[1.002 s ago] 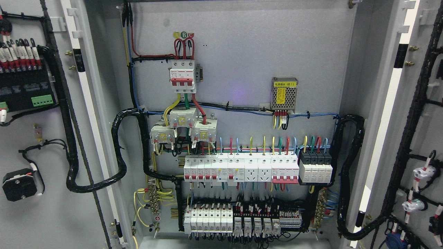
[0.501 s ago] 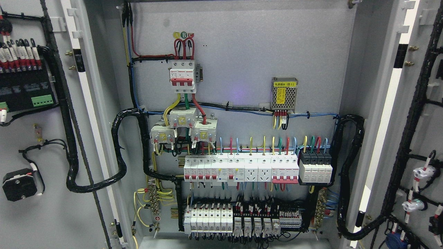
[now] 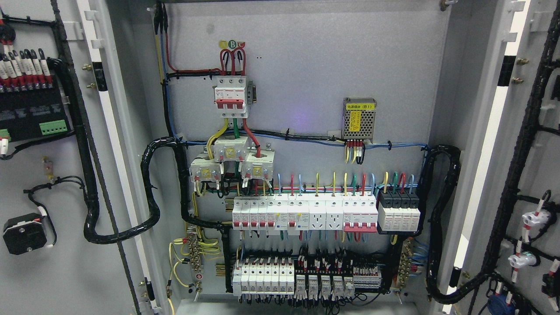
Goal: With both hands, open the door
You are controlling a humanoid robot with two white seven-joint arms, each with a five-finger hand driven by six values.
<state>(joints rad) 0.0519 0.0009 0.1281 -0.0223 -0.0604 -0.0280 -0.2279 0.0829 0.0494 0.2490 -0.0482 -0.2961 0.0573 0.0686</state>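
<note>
Neither hand is in view, so their state cannot be told. The cabinet (image 3: 302,65) stands wide open: the left door (image 3: 52,271) is swung out past its left edge, the right door (image 3: 538,166) past its right edge. Both look like stiff, fairly heavy painted sheet metal, swinging on hinges; the free outer edge seems the best hold, clear of the black cable bundles (image 3: 87,175) clipped to their inner faces. Inside, rows of breakers (image 3: 306,214) fill the lower back panel.

Industrial electrical installation: an open grey steel cabinet (image 3: 306,65) houses rows of circuit breakers (image 3: 302,214), terminal blocks (image 3: 306,280), a power supply module (image 3: 359,118) and bundled black cable looms (image 3: 151,192).
</note>
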